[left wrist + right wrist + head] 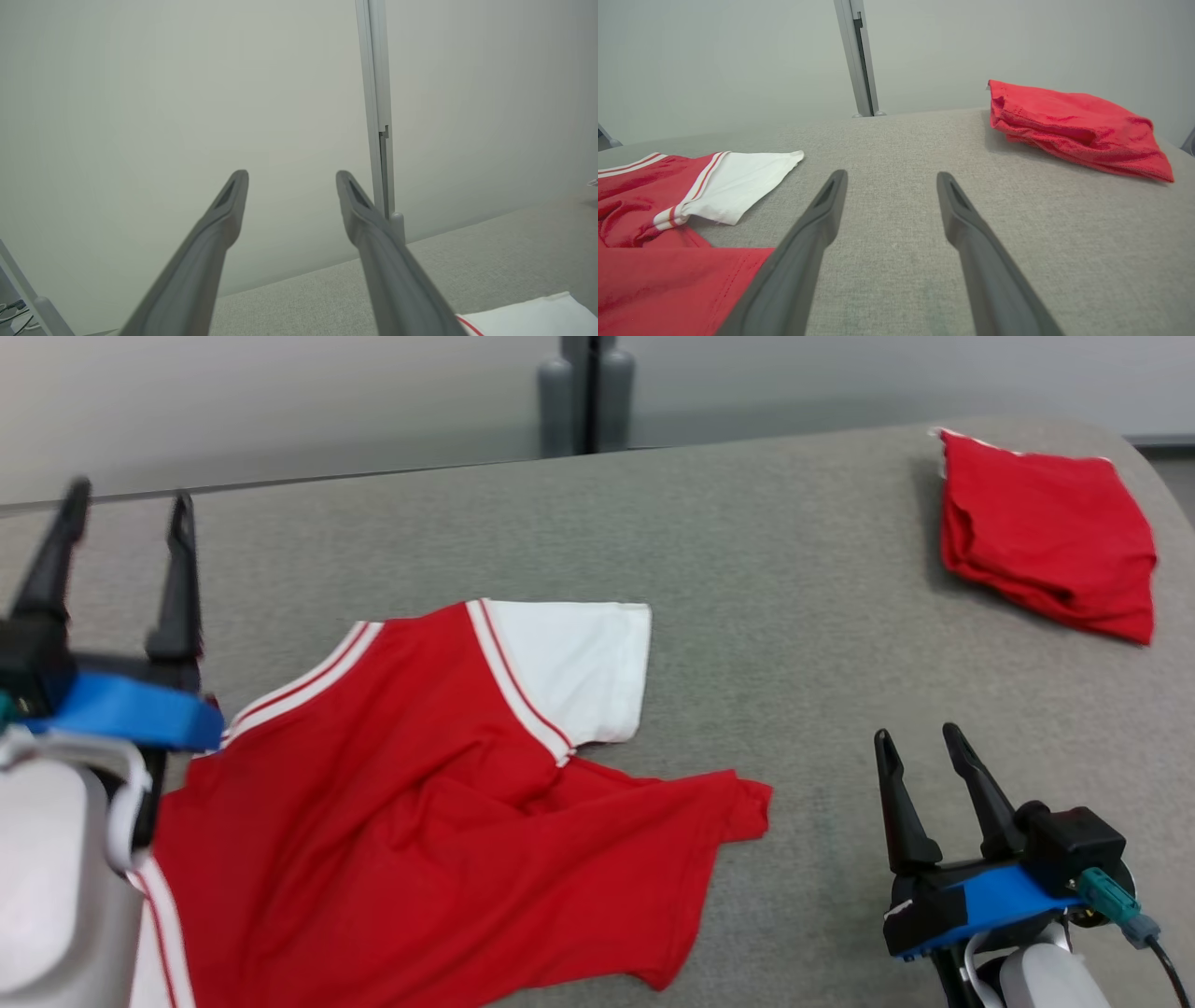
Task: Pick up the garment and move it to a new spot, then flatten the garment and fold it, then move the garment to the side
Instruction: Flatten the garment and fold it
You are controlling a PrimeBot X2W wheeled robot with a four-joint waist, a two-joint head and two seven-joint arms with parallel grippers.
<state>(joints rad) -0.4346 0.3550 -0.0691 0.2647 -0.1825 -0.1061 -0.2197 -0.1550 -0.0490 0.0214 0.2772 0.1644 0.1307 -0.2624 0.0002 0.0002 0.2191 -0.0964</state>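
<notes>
Coverage of the garment (pixel 439 821) is partial: it lies spread and wrinkled on the near left of the grey table (pixel 794 616). Its lower edge runs off the bottom of your head view, and its left side passes behind the left arm (pixel 47 896). In the left wrist view you get just a white corner of it, cut by the frame.

Count two red textiles: this garment, with one white sleeve (pixel 579 667) in plain sight, and one folded red cloth (pixel 1046 541) at the far right corner, well apart. Count two grippers. The left gripper (pixel 131 497) hangs above the garment's collar side with its fingers spread and empty. The right gripper (pixel 917 735) sits over bare table beside the garment, fingers likewise parted and empty. More than one grey post (pixel 586 392) stands behind the table.
</notes>
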